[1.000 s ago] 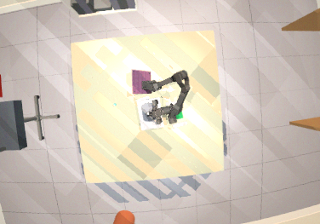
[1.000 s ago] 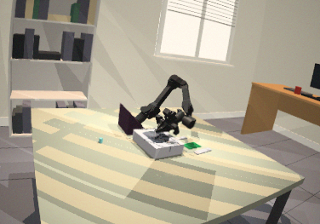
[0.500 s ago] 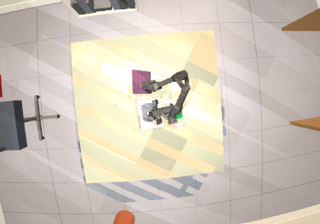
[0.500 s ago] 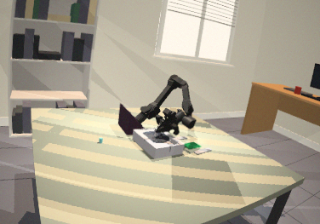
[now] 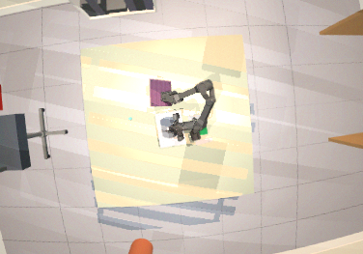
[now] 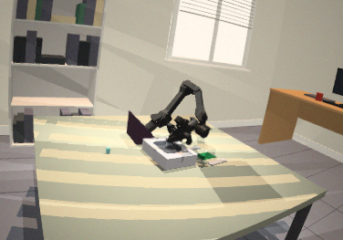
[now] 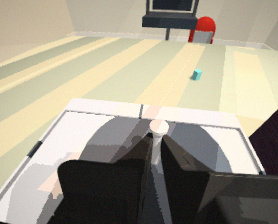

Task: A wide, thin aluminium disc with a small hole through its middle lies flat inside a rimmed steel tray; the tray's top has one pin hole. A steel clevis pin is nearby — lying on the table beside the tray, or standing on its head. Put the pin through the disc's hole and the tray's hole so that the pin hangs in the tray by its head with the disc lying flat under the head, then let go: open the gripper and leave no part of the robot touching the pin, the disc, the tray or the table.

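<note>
Item, your gripper: jaws closed on the clevis pin, the head uppermost, pale and round, just above the fingertips; the shank runs down between them. You have it over the disc, within the outline of the tray as the wrist view shows it. Whether its lower end touches the disc or enters a hole, you cannot tell; the fingers cover that part.

Item, one disc, wide and grey, lying inside the tray; its middle is hidden from you by the gripper.

Item, one rimmed tray, pale, on the table.

Item, one dark purple panel, upright beside the tray.

Item, one small teal piece, on the table, apart from the tray.

Item, one green piece, near the tray.
</note>
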Controlling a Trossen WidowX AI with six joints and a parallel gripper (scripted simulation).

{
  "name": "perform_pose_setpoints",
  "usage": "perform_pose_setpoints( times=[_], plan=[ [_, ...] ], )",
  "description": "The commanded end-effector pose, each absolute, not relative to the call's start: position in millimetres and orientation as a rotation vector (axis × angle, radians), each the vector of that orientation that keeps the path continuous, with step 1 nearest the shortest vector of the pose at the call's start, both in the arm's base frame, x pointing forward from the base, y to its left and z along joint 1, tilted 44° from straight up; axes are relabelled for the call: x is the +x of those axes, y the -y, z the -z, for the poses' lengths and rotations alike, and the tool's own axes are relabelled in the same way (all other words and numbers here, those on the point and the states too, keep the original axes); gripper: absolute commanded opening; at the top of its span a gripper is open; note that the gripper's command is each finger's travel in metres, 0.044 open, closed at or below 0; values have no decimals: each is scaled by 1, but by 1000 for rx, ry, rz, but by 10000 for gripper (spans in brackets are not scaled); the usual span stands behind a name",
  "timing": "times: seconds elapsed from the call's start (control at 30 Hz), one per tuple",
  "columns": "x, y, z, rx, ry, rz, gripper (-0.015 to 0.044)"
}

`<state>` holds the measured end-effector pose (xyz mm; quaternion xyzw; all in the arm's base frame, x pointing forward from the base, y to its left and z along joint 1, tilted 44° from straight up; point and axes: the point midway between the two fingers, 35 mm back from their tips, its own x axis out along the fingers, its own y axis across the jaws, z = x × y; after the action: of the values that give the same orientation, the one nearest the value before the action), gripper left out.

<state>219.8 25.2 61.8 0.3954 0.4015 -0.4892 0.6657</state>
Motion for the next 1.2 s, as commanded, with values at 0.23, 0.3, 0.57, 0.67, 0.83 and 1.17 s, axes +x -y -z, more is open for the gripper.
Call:
perform_pose_setpoints(
  times=[0.23,0.3,0.57,0.67,0.83,1.17],
  plan=[
    [222,-26,-63,898,-906,1096,0],
    [222,-26,-63,898,-906,1096,0],
    [223,-27,-63,898,-906,1096,0],
    [223,-27,-63,898,-906,1096,0],
    [219,-27,-62,898,-906,1097,0],
    [221,-28,-63,887,-893,1103,0]
  ],
)
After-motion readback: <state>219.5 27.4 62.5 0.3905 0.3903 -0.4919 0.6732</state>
